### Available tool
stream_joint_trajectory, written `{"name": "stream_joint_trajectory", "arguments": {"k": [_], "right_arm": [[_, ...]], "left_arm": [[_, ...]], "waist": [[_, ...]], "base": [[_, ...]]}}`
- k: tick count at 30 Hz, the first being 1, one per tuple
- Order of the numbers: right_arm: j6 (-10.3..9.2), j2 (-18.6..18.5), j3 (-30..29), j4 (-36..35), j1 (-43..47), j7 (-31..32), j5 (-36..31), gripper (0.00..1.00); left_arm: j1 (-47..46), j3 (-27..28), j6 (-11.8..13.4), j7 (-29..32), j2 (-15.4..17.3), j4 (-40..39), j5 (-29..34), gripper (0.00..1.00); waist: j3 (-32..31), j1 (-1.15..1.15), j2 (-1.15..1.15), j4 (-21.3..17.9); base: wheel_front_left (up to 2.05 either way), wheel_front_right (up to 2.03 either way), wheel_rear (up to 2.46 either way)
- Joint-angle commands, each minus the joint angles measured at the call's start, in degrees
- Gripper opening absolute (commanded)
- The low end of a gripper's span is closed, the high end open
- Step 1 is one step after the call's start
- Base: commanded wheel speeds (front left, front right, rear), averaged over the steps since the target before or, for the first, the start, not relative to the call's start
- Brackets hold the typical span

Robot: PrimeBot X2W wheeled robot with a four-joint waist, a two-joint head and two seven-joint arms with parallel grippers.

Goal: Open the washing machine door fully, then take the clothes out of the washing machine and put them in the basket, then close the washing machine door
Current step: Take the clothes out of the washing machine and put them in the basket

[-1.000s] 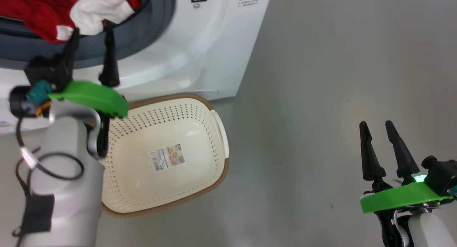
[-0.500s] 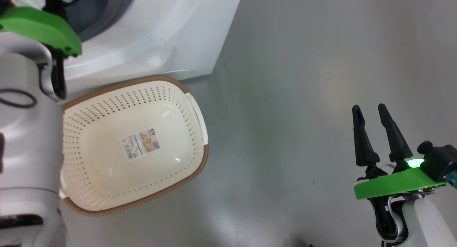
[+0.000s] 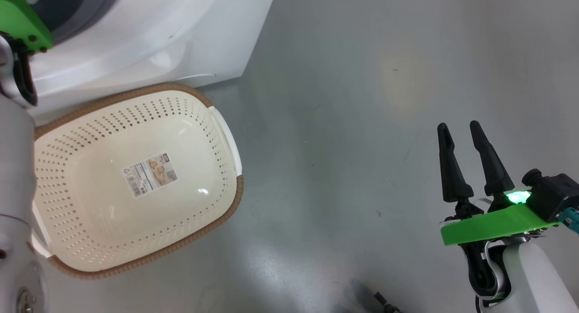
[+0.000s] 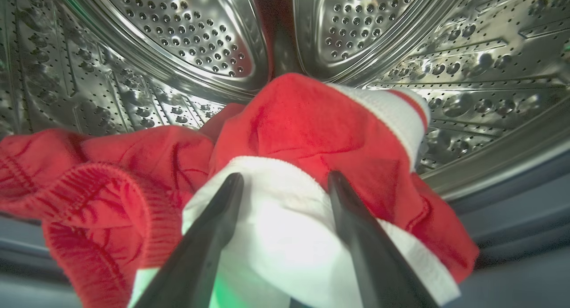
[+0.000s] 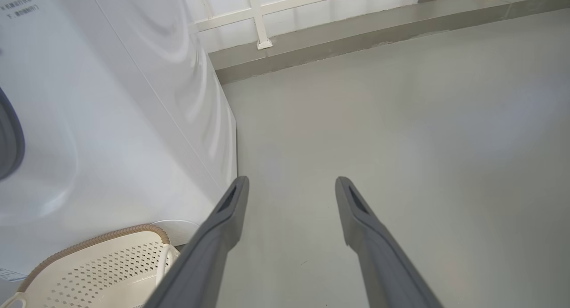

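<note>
The red and white clothes (image 4: 303,125) lie at the mouth of the washing machine's (image 3: 149,37) steel drum (image 4: 187,41). My left gripper (image 4: 285,181) is open, its two fingers straddling a white fold of the fabric at the drum's lip. In the head view the left forearm (image 3: 16,168) runs up the left edge. The cream basket (image 3: 228,139) stands on the floor against the machine's front, with nothing but its paper label inside; its corner also appears as basket (image 5: 98,259). My right gripper (image 3: 457,126) hangs open over bare floor at the lower right. The washing machine door is out of view.
Grey floor (image 3: 353,100) stretches right of the machine and basket. A low grey kerb with white rail posts (image 5: 262,43) runs along the far wall behind the machine (image 5: 111,121). A dark cable end lies at the head view's bottom edge (image 3: 384,304).
The head camera has swung, sliding the basket and machine left and up in its view; the drum mouth and clothes have mostly left it. My right gripper stays open in the same pose.
</note>
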Motion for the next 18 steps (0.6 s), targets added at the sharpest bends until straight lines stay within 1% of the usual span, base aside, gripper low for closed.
{"name": "stream_joint_trajectory", "arguments": {"k": [1,11,12,13,14,15,17,18], "right_arm": [[0.43,-0.5,1.4,-1.3,0.2,-0.4,0.3,1.0],[0.43,-0.5,2.1,-1.5,-0.4,-0.4,0.4,1.0],[0.43,-0.5,2.2,-1.5,-0.5,-0.4,0.4,1.0],[0.43,-0.5,2.2,-1.6,-0.5,-0.4,0.5,1.0],[0.43,-0.5,2.3,-1.6,-0.5,-0.4,0.5,1.0],[0.43,-0.5,2.3,-1.7,-0.5,-0.4,0.6,1.0],[0.43,-0.5,2.3,-1.7,-0.5,-0.4,0.6,1.0],[0.43,-0.5,2.3,-1.7,-0.5,-0.4,0.6,1.0]], "left_arm": [[-0.5,0.1,0.6,0.3,2.5,-0.6,0.5,1.0],[-1.0,-2.4,1.6,3.7,3.3,0.8,1.7,1.0],[-1.1,-2.7,1.7,4.0,3.4,0.9,1.9,0.81],[-1.1,-2.9,1.8,4.2,3.5,0.9,2.0,0.7],[-1.1,-3.1,1.9,4.3,3.6,1.0,2.0,0.5],[-1.1,-3.2,1.9,4.4,3.7,1.0,2.1,0.4],[-1.0,-3.5,1.9,4.7,3.9,1.1,2.0,0.3],[-1.0,-3.6,1.9,4.9,3.9,1.1,2.0,0.22]], "waist": [[0.1,0.0,0.0,-0.1],[0.3,0.0,0.0,-0.6],[0.3,0.0,0.0,-0.6],[0.3,0.0,0.0,-0.7],[0.3,0.0,0.0,-0.8],[0.3,0.0,0.0,-0.8],[0.3,0.0,0.0,-0.9],[0.3,0.0,0.0,-0.9]], "base": [[0.0,0.0,0.0],[0.0,0.0,0.0],[0.0,0.0,0.0],[0.0,0.0,0.0],[0.0,0.0,0.0],[0.0,0.0,0.0],[0.0,0.0,0.0],[0.0,0.0,0.0]]}}
